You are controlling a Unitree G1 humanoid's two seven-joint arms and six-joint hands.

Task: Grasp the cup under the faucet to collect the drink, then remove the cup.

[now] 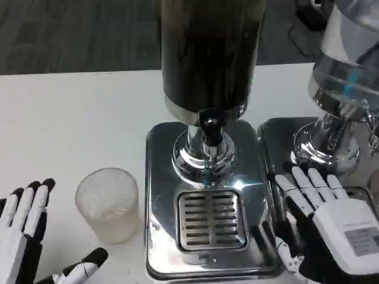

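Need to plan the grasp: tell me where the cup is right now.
In the head view the cup stands on the white table, left of the dispenser's drip tray, not under the faucet, and just right of the left hand.

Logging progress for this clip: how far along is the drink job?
Barely started. Done: nothing visible; the cup stands on the table left of the dispenser, not under the faucet, and looks empty. In hand: nothing; the left hand is open beside the cup, the right hand rests by the drip tray. Left: grasp, fill, remove.
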